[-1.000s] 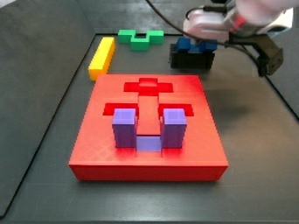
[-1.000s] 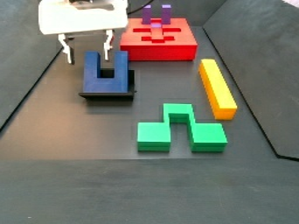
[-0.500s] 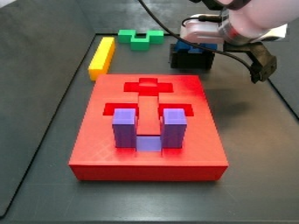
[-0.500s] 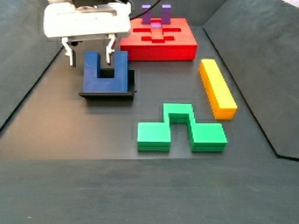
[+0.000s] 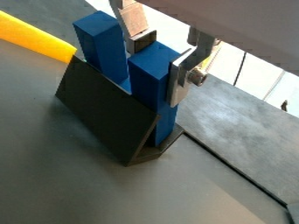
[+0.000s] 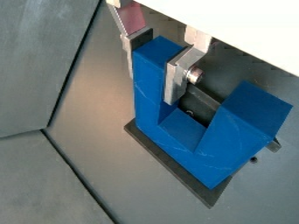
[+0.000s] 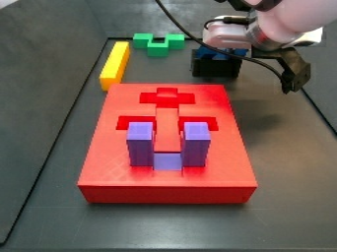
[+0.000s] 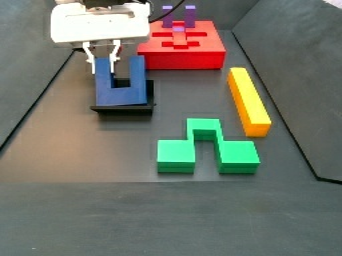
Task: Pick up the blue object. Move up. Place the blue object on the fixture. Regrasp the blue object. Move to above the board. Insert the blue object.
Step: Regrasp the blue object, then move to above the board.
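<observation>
The blue object (image 5: 107,51) (image 6: 228,122), a dark blue U-shaped block, stands with its prongs up on the black fixture (image 5: 100,114) (image 8: 123,107), beyond the far end of the red board (image 7: 118,167) in a side view. My gripper (image 5: 160,58) (image 6: 155,65) (image 8: 103,58) comes down from above and straddles one prong. Its silver fingers (image 6: 176,74) press on both faces of that prong, so it is shut on the block. The other prong stands free. In a side view the white hand (image 7: 227,37) hides most of the blue object (image 7: 218,55).
A purple U-shaped block (image 7: 166,144) (image 8: 181,15) sits in a slot of the board (image 8: 201,58). A long yellow bar (image 7: 116,61) (image 8: 247,100) and a green block (image 7: 165,41) (image 8: 203,148) lie on the dark floor. Raised floor edges run along the sides.
The fingers have come together onto one prong of the blue object; a second ago they were spread wide and slightly higher over it. The block has tilted slightly and the fixture has not moved.
</observation>
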Controlling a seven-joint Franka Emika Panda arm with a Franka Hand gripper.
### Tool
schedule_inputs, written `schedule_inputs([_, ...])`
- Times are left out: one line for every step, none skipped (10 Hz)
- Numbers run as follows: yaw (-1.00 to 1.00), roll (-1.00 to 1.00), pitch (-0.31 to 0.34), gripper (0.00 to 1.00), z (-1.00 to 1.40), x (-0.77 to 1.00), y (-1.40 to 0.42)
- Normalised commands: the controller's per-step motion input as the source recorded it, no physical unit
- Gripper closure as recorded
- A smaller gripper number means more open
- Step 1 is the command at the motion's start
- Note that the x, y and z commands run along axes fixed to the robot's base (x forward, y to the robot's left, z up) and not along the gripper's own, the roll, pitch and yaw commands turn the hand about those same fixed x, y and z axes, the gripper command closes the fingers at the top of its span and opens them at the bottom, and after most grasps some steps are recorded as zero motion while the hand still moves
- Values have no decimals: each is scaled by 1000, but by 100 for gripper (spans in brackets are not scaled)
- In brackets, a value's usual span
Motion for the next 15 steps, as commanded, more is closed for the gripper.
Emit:
schedule_inputs([0,0,0,100,0,0,0])
schedule_inputs([0,0,0,100,0,0,0])
schedule_inputs([0,0,0,100,0,0,0])
schedule_inputs([0,0,0,100,0,0,0])
schedule_inputs([0,0,0,100,0,0,0])
schedule_inputs([0,0,0,100,0,0,0])
schedule_inputs([0,0,0,100,0,0,0])
schedule_inputs([0,0,0,100,0,0,0])
schedule_inputs([0,0,0,100,0,0,0])
schedule_inputs([0,0,0,100,0,0,0])
schedule_inputs([0,0,0,100,0,0,0])
schedule_inputs([0,0,0,100,0,0,0])
schedule_inputs([0,0,0,100,1400,0,0])
schedule_inputs([69,5,23,100,1400,-10,17])
schedule_inputs([68,-84,-5,100,1400,-39,29])
